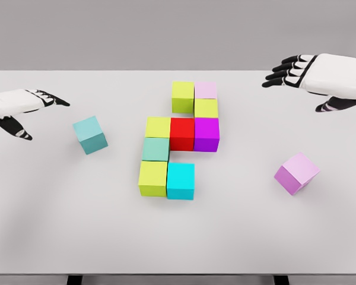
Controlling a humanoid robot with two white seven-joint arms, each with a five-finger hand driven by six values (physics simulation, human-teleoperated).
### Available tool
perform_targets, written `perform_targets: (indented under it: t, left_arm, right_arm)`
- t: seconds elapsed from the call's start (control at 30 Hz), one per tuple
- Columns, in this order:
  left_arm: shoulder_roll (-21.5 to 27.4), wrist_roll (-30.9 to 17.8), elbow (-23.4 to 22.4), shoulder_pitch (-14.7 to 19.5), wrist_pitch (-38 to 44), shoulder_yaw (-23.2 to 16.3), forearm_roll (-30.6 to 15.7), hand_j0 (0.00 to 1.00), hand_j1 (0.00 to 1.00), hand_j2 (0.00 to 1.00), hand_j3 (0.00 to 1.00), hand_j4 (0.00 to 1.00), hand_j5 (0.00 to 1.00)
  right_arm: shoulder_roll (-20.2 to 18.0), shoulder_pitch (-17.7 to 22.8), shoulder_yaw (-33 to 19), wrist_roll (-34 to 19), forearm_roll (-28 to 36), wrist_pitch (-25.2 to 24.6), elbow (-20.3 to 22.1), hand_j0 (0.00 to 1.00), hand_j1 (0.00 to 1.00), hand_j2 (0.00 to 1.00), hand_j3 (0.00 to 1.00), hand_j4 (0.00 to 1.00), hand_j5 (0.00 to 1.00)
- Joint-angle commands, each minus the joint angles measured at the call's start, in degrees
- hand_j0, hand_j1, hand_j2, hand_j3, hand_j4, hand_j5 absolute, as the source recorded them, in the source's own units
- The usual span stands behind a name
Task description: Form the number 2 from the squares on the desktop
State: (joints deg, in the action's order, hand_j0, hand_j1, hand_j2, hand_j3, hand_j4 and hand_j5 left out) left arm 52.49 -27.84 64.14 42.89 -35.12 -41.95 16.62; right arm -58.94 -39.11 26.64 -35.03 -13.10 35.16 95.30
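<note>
Coloured cubes form a cluster at the table's middle: a lime cube (182, 95) and a pale pink cube (206, 90) at the top, a yellow-green cube (206, 108) under the pink one, then a row of yellow-green (158, 126), red (182, 133) and magenta (206, 133) cubes. Below come a teal-green cube (155, 148), a lime cube (153, 178) and a cyan cube (180, 180). A loose teal cube (90, 135) lies at the left, a loose lilac cube (296, 172) at the right. My left hand (24, 107) hovers open near the teal cube. My right hand (299, 71) hovers open at the upper right.
The white table (237, 237) has a front edge low in the picture, with dark legs showing beneath it. A grey wall stands behind the far edge.
</note>
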Motion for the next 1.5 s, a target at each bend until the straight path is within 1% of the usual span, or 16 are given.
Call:
perform_targets:
  t: [0.0, 0.03, 0.07, 0.13, 0.17, 0.23, 0.27, 0.3, 0.33, 0.37, 0.43, 0.53, 0.6, 0.73, 1.2, 1.47]
  left_arm:
    - [-0.1, -0.1, 0.1, 0.0, 0.1, 0.0, -0.2, 1.00, 1.00, 1.00, 1.00, 1.00, 1.00]
    - [-0.5, -0.5, 0.2, 0.1, 0.1, 0.0, -0.1, 1.00, 1.00, 1.00, 1.00, 1.00, 1.00]
    - [-1.1, -3.0, 0.5, 0.3, 0.1, 0.0, -0.1, 1.00, 1.00, 1.00, 1.00, 1.00, 1.00]
    - [-2.0, -5.8, 0.9, 0.9, 0.1, -0.1, 0.0, 1.00, 1.00, 1.00, 1.00, 1.00, 1.00]
    - [-2.3, -7.2, 2.3, 1.3, 0.1, -0.2, 0.1, 1.00, 1.00, 1.00, 1.00, 1.00, 1.00]
    - [-2.4, -7.2, 4.9, 1.7, 0.1, -0.3, 1.5, 1.00, 1.00, 1.00, 1.00, 1.00, 1.00]
    - [-2.4, -7.2, 6.0, 1.7, 0.1, -0.3, 2.5, 1.00, 1.00, 1.00, 1.00, 1.00, 1.00]
    - [-2.7, -7.2, 6.8, 1.7, 0.1, -0.3, 3.6, 1.00, 1.00, 1.00, 1.00, 1.00, 1.00]
    - [-2.9, -7.2, 7.0, 1.8, 0.1, -0.3, 3.9, 1.00, 1.00, 1.00, 1.00, 1.00, 1.00]
    - [-2.9, -7.2, 7.0, 1.8, 0.1, -0.3, 3.9, 1.00, 1.00, 1.00, 1.00, 1.00, 1.00]
    - [-3.3, -7.2, 7.0, 2.0, 0.1, -0.3, 3.9, 1.00, 1.00, 1.00, 1.00, 1.00, 1.00]
    - [-4.1, -7.2, 7.1, 2.5, 0.1, -0.3, 4.3, 1.00, 1.00, 1.00, 1.00, 1.00, 1.00]
    - [-5.3, -7.2, 7.1, 2.5, 0.1, -0.7, 5.8, 1.00, 1.00, 1.00, 1.00, 1.00, 1.00]
    - [-5.8, -7.2, 10.8, 2.5, 0.1, -1.5, 8.4, 1.00, 1.00, 1.00, 1.00, 1.00, 1.00]
    - [-7.8, -7.2, 10.5, 2.6, 0.1, -2.8, 13.5, 1.00, 1.00, 1.00, 1.00, 1.00, 1.00]
    - [-8.9, -7.2, 10.2, 2.5, 0.1, -2.8, 15.0, 1.00, 1.00, 1.00, 1.00, 1.00, 1.00]
  right_arm:
    - [-0.1, 0.0, 0.1, 0.0, 0.4, -0.2, 0.1, 1.00, 1.00, 1.00, 1.00, 1.00, 1.00]
    - [-0.2, 0.0, 0.1, 0.0, 0.5, -0.2, 0.0, 1.00, 1.00, 1.00, 1.00, 1.00, 1.00]
    - [-0.3, 0.0, 0.1, 0.0, 0.5, -0.2, 0.0, 1.00, 1.00, 1.00, 1.00, 1.00, 1.00]
    - [-4.9, 0.0, 0.1, 0.0, 0.6, -0.2, 0.1, 1.00, 1.00, 1.00, 1.00, 1.00, 1.00]
    - [-5.3, 0.0, 0.1, 0.0, 0.6, -0.2, 0.0, 1.00, 1.00, 1.00, 1.00, 1.00, 1.00]
    - [-5.4, 0.1, 0.1, 0.0, 0.4, -0.2, -0.1, 1.00, 1.00, 1.00, 1.00, 1.00, 1.00]
    - [-6.5, 0.7, 0.2, 0.0, 0.3, -0.2, 0.2, 1.00, 1.00, 1.00, 1.00, 1.00, 1.00]
    - [-8.8, 0.9, 2.2, 0.0, 0.2, -0.2, 0.6, 1.00, 1.00, 1.00, 1.00, 1.00, 1.00]
    - [-9.3, 0.9, 5.3, 0.0, 0.1, -0.2, 1.5, 1.00, 1.00, 1.00, 1.00, 1.00, 1.00]
    - [-9.3, 0.9, 8.7, 0.0, 0.1, -0.2, 2.4, 1.00, 1.00, 1.00, 1.00, 1.00, 1.00]
    - [-9.3, 1.1, 10.3, 0.0, 0.1, -0.2, 2.6, 1.00, 1.00, 1.00, 1.00, 1.00, 1.00]
    - [-9.3, 2.4, 10.7, 0.0, -0.2, -0.2, 3.3, 1.00, 1.00, 1.00, 1.00, 1.00, 1.00]
    - [-9.2, 3.7, 10.8, 0.0, -0.4, -0.2, 3.8, 1.00, 1.00, 1.00, 1.00, 1.00, 1.00]
    - [-9.4, 3.9, 10.9, 0.0, -0.7, -0.2, 4.0, 1.00, 1.00, 1.00, 1.00, 1.00, 1.00]
    - [-9.5, 5.6, 12.1, 0.0, -1.7, -0.2, 4.0, 1.00, 1.00, 1.00, 1.00, 1.00, 1.00]
    - [-9.5, 6.5, 12.5, 0.0, -1.7, -0.2, 4.0, 1.00, 1.00, 1.00, 1.00, 1.00, 1.00]
